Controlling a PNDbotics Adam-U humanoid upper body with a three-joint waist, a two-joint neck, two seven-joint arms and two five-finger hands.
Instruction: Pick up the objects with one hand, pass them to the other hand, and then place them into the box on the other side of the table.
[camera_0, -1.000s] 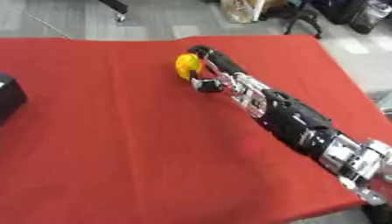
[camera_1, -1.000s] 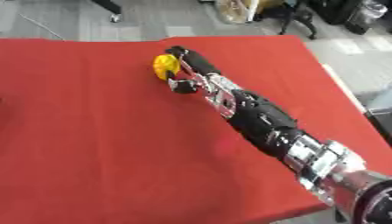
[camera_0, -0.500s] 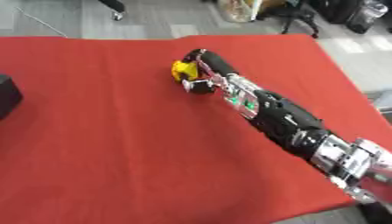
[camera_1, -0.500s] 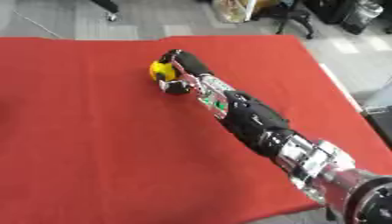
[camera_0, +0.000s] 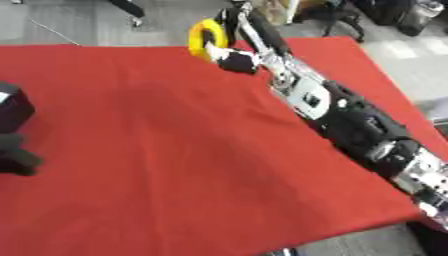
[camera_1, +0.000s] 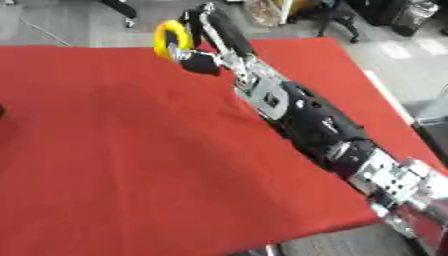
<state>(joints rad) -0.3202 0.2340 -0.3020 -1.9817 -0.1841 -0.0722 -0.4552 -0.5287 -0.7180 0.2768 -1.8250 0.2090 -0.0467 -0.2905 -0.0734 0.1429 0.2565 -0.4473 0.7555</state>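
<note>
Where red cloth ends, yellow ball in right hand, fingers curled round it.

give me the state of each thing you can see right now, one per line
yellow ball: held in the right hand, up near the table's far edge
right hand: fingers curled round the yellow ball, arm stretched across the table
red tablecloth: spread flat over the table
left hand: at the left edge, partly out of view

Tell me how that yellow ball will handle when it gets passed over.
The yellow ball keeps its round shape in the right hand, so it is probably stiff. It looks small, so likely light. Set down, it might roll.
</note>
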